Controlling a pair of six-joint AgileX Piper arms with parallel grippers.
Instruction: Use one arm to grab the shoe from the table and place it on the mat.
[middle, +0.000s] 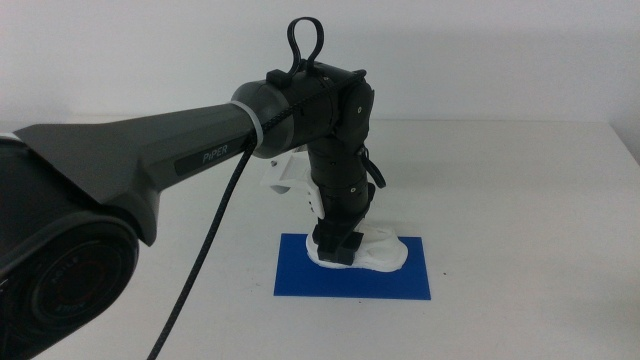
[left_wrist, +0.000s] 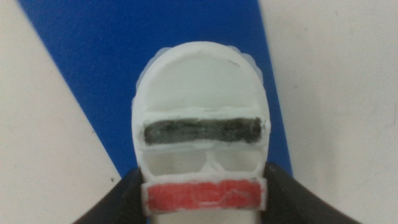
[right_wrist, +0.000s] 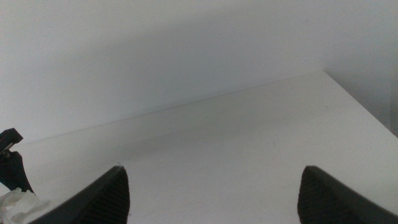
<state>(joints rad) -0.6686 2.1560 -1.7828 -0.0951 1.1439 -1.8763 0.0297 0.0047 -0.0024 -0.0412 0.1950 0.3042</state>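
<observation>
My left pincer (middle: 337, 250) clamps the shoe (middle: 375, 252) by its sides, low over the mat (middle: 300, 278), sole seemingly facing up. I should part the jaws gently and rise straight, so the shoe doesn't tip. It sits toward the mat's far edge, with blue spare in front. On the right, bare counter (middle: 520, 200) lies open; my right pincer (right_wrist: 214, 199) waits spread wide.

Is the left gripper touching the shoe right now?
Touching. In the left wrist view the left gripper has both dark jaws pressed against the sides of the shoe at its red patch, above the mat. The right gripper waits apart, open.
</observation>
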